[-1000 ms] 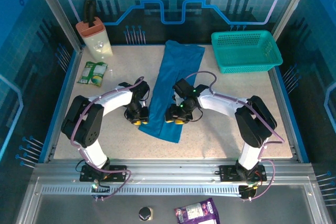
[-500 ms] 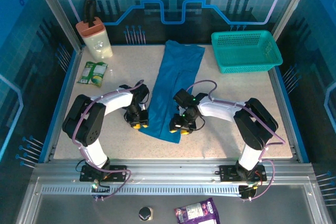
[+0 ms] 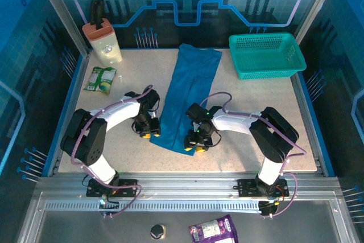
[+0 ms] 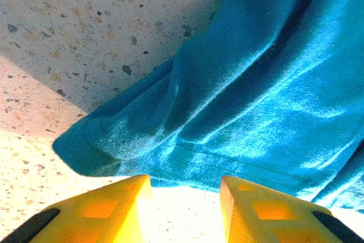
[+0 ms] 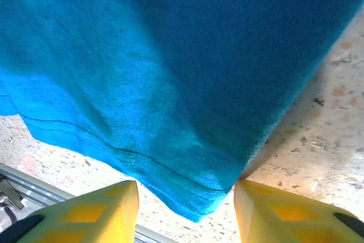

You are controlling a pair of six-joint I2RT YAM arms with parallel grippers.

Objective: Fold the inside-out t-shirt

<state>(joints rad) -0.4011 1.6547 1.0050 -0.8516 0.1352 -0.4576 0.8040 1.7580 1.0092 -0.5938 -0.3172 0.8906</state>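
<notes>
You are viewing the speckled beige tabletop (image 3: 271, 96), on which the inside-out medium-blue cloth t-shirt (image 3: 187, 83) is lying as a long narrow strip. It is running from the far centre toward the near edge, with its near hem (image 3: 173, 142) resting on the table between the two grippers. Compared with one second ago, the strip is lying in the same place, while the right gripper is drawing back toward the near edge. The right gripper (image 3: 195, 148) is travelling the farther of the two and is now sitting at the right corner of the hem. The left gripper (image 3: 147, 135) is shifting only slightly and is sitting just beside the left corner. Both are standing with jaws moderately apart and holding nothing. The yellow fingers (image 4: 108, 211) of the left are framing bare table just short of the hem, and those of the right are flanking the hem corner without pinching it. You should read this as the grippers lining up on the two near corners, so a pinch and an end-over-end fold are probably coming next.
</notes>
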